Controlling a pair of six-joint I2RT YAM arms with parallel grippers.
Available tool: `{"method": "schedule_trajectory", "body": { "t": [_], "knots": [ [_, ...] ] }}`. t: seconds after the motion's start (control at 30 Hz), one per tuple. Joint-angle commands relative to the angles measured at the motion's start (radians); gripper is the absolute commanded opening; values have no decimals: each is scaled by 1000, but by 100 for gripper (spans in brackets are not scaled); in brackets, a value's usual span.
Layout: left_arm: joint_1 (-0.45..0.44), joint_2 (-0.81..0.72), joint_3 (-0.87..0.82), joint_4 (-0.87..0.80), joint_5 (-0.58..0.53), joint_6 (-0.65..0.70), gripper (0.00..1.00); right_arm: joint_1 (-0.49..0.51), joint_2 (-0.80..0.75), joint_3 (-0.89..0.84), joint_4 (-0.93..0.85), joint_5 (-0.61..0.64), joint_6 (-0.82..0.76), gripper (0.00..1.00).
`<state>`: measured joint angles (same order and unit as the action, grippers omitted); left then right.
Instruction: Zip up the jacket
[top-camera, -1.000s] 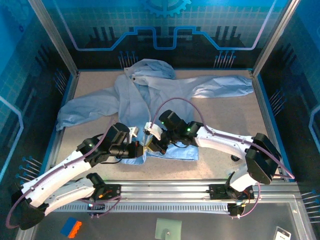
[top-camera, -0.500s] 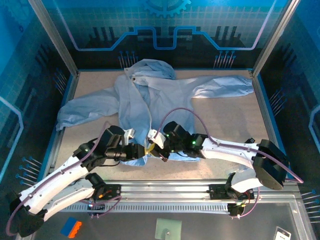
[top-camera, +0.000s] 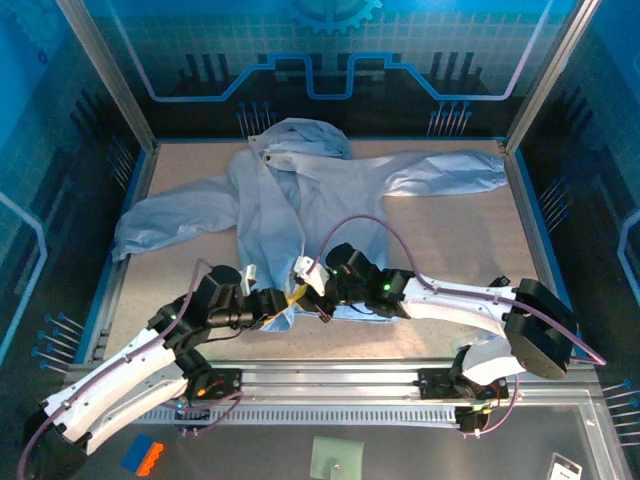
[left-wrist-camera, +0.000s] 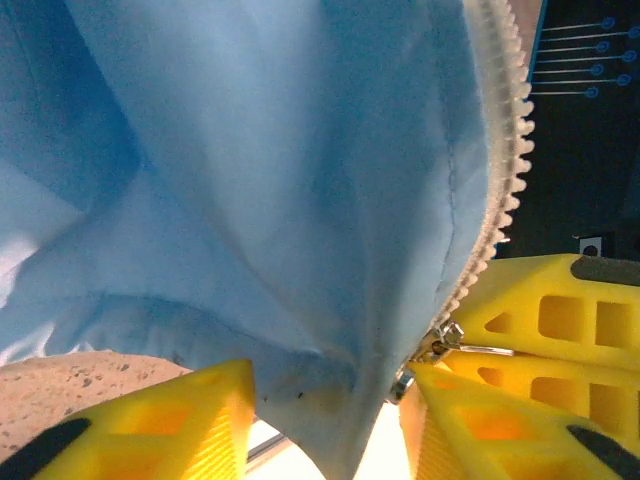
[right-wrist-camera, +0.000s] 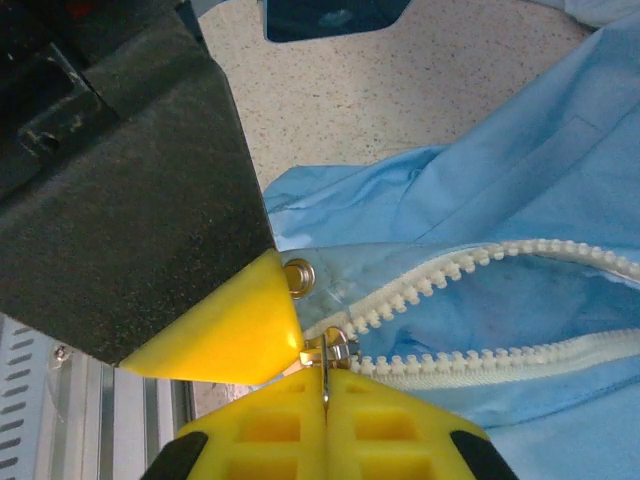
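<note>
I see the left gripper (left-wrist-camera: 320, 420) has drawn nearer, closing on the hem of the pale blue crinkly jacket (top-camera: 320, 200) spread mid-table; right gripper (right-wrist-camera: 325, 395) pinches the metal zipper pull (right-wrist-camera: 335, 350), ready for closure.

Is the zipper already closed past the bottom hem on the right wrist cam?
No: the two rows of zipper teeth spread apart just beyond the slider, which the right gripper pinches at the jacket hem.
</note>
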<state>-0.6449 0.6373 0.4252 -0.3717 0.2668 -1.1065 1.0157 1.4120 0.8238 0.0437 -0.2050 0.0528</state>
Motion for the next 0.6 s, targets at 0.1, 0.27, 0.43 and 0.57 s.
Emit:
{"method": "schedule_trajectory", "body": {
  "t": [0.1, 0.27, 0.43, 0.57],
  "knots": [
    [4, -46, -23, 92, -30, -63, 39, 19, 21, -6, 44, -3, 17, 0],
    [5, -103, -61, 125, -50, -90, 40, 22, 24, -5, 44, -5, 21, 0],
    [4, -108, -84, 150, -48, -106, 31, 26, 27, -4, 48, -2, 23, 0],
    [2, -106, -96, 164, -53, -109, 21, 29, 26, -6, 54, 0, 28, 0]
  ]
}}
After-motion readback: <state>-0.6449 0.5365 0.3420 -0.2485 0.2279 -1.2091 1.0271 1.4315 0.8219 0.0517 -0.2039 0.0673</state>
